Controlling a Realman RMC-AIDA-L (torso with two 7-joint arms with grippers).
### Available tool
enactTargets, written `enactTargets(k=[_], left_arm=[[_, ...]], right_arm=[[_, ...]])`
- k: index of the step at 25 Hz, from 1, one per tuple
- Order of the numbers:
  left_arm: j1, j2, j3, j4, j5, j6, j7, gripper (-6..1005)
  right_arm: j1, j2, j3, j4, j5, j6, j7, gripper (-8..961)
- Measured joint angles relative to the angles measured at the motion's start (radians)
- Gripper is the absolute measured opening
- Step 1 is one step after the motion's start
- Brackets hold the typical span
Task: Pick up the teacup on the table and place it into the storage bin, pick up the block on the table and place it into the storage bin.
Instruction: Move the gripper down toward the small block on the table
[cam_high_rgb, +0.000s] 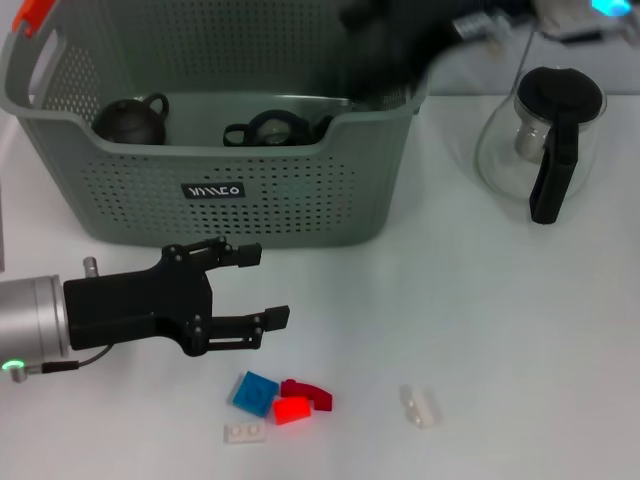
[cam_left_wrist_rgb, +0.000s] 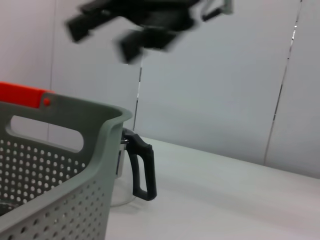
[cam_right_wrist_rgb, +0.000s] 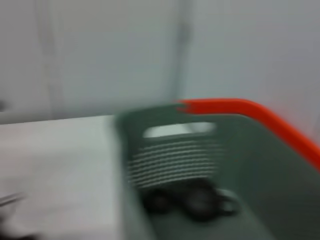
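Lying in a loose cluster close to the table's near edge: a blue block, a red block touching it, a white block just nearer the edge, and a pale block apart toward the right. None gripped, none yet in the storage bin.

Resting on the bin's floor: a dark teacup beside a dark round teapot. Judged from that, cup step done, block step in hand.

Hovering between the bin's front wall and the cluster: the left gripper, spread wide, holding nothing. Hanging above the bin's far right corner: the right gripper; opening wide, holding nothing.

Standing toward the far right edge, well clear of the work: a glass pot with a black handle.

Called for next, probably: shifting the right gripper toward the near edge, lining up over the pale block, lowering and closing.
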Motion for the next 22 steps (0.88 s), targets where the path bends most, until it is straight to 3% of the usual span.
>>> enactTargets(k=[6,9,15,22], left_arm=[[0.006,0.001,-0.002,0.002,0.009,0.016,0.001,847],[0.004,0.003,-0.001,0.003,0.014,0.019,0.000,847],[-0.005,0.003,0.000,-0.002,0.014,0.016,-0.001,848],[-0.002,0.000,-0.002,-0.004,0.009,0.011,-0.001,847]], right_arm=[[-0.185,0.001,-0.025,-0.251,0.030,-0.398,-0.029,829],[-0.244,0.000,-0.070,-0.319,-0.027,-0.498,0.007,827],[-0.268,0.021,-0.306,-0.299,-0.255,-0.463,0.089,825],[-0.207,0.022,-0.552,-0.156,-0.310,-0.300,0.129,825]])
